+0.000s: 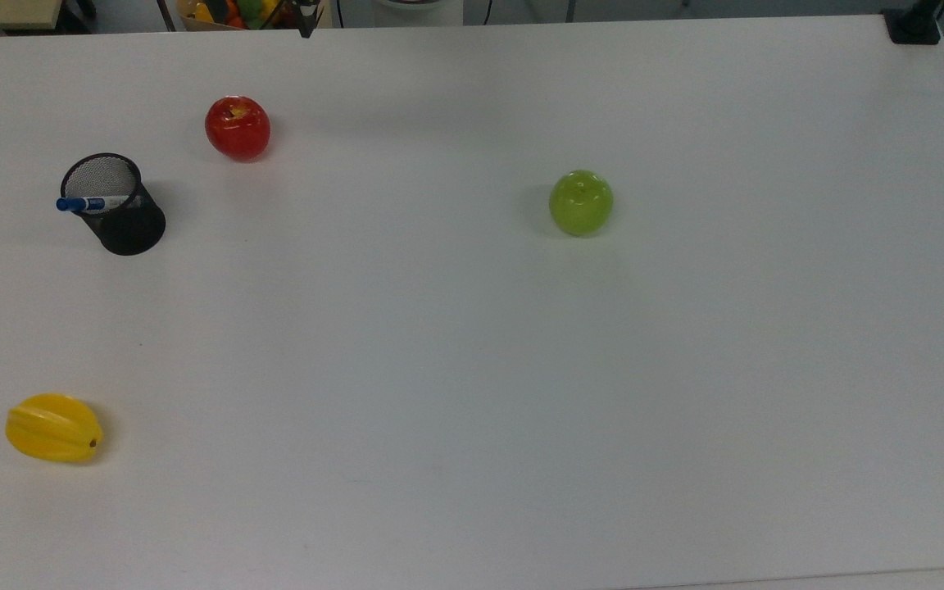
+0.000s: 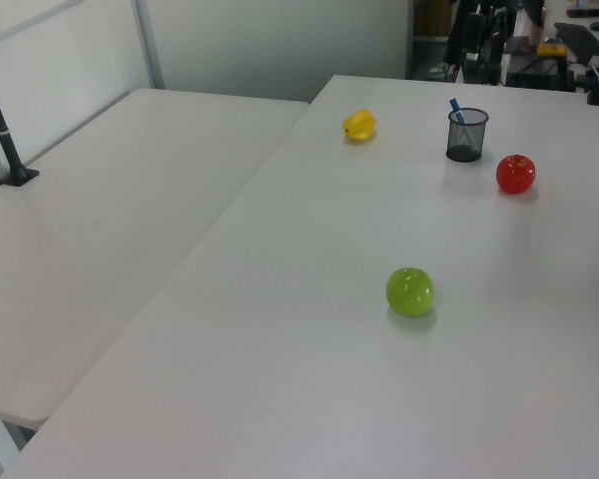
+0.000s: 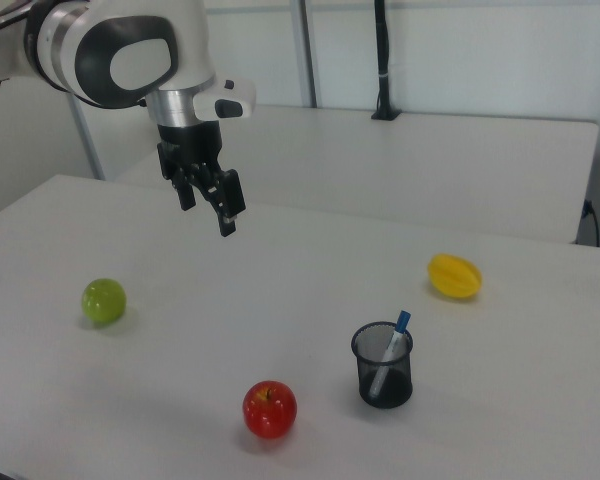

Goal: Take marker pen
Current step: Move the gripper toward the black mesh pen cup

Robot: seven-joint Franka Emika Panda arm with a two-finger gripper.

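Observation:
The marker pen [image 1: 85, 203] has a white barrel and a blue cap. It leans inside a black mesh cup [image 1: 126, 223] at the top view's left, cap end sticking out over the rim. The left view shows the marker pen [image 2: 456, 107] in the cup [image 2: 466, 138] at the far side of the table. In the right view the marker pen [image 3: 392, 347] stands tilted in the cup [image 3: 383, 378]. My gripper [image 3: 208, 215] hangs open and empty above the table, well to the right view's left of the cup and higher than it.
A red apple [image 1: 238, 128] sits near the cup. A green apple [image 1: 581, 202] lies mid-table and a yellow starfruit [image 1: 54, 428] near the top view's lower left. The white table [image 1: 472, 393] is wide. A second table [image 2: 100, 220] adjoins it.

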